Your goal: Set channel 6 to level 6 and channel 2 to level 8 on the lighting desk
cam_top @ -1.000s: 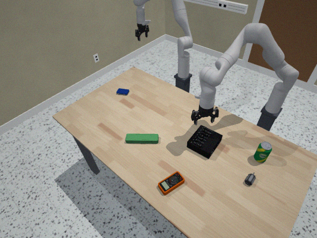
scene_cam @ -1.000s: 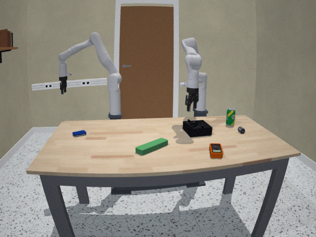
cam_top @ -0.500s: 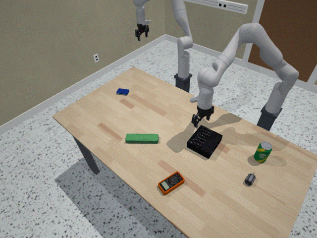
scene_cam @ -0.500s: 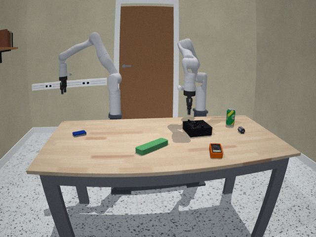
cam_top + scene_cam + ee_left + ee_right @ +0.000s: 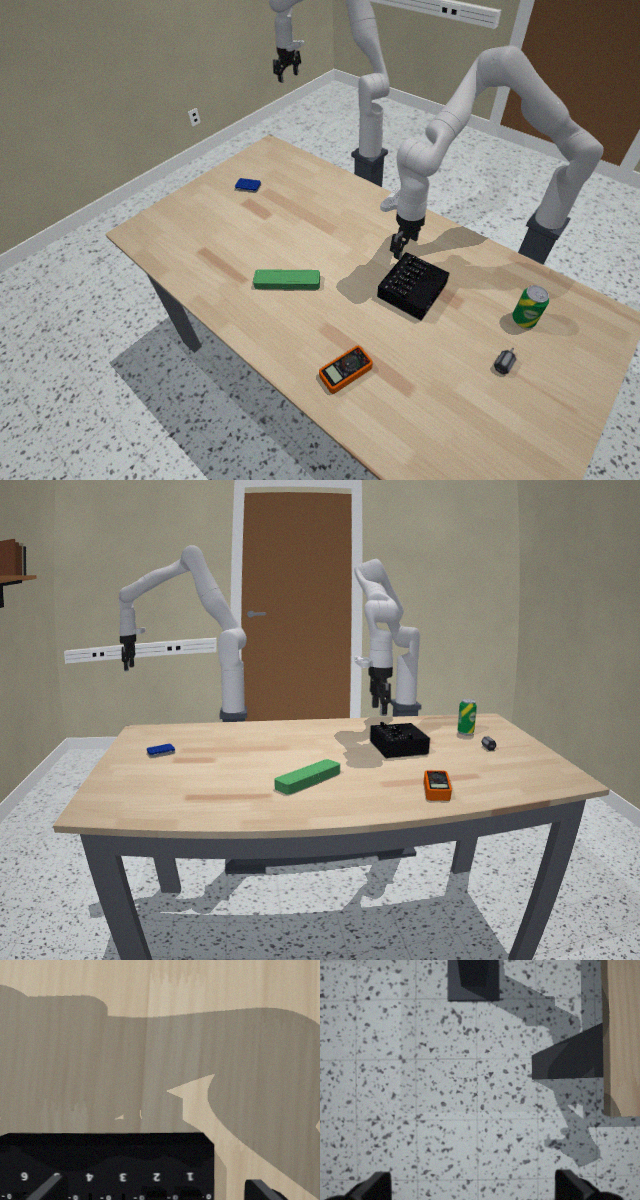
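Lighting desk: the black box sits right of centre on the table in the top view, and centre-right in the exterior view; in the left wrist view it fills the lower left, cut off by the bottom edge.
Channel numbers: 1 to 6 are printed upside down along the lower left of the left wrist view; the 5 is partly covered by a fingertip.
Faders: too small and dark to read in the top and exterior views; their travel lies below the left wrist frame, so the levels of channels 6 and 2 cannot be told.
Left claw: wide open, nothing held, above the desk's upper-left edge in the top view; its fingers overlap there, and only their tips enter the bottom of its wrist view.
Right claw: wide open, nothing held, at the top of the top view, left in the exterior view; its arm is cut off by the top view's upper edge.
Multimeter: orange, lower centre of the top view; dial markings too small to read.
Green bar: left of the desk in both room views.
Can: upright, right side; lettering illegible.
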Motion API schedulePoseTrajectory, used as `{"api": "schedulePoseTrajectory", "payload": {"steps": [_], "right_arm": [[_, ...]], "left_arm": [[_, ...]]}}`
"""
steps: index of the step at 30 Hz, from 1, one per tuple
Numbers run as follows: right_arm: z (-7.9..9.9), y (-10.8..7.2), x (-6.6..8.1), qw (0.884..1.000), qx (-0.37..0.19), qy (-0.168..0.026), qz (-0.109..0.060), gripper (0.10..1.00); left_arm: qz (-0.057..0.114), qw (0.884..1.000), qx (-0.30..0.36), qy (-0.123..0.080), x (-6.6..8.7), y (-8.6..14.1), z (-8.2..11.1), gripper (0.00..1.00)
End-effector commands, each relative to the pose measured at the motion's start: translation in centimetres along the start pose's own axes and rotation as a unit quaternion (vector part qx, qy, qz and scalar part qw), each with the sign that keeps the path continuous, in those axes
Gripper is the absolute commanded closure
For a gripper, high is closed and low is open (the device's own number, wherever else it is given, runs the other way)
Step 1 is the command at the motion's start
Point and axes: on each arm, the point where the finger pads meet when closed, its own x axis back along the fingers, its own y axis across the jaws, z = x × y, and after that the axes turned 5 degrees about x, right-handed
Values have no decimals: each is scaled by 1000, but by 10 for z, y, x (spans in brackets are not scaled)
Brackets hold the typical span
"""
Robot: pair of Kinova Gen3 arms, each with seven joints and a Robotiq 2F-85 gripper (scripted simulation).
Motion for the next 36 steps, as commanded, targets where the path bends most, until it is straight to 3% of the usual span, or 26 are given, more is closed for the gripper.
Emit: {"api": "schedulePoseTrajectory", "payload": {"steps": [1,11,12,36], "right_arm": [[0,0,1,1000,0,-1,0,99],[0,0,1,1000,0,-1,0,99],[0,0,1,1000,0,-1,0,99],[0,0,1,1000,0,-1,0,99]], "left_arm": [[1,1000,2,1,1,0,0,1],[2,1000,15,1,0,0,1,1],[2,1000,15,1,0,0,1,902],[2,1000,15,1,0,0,1,902]]}}
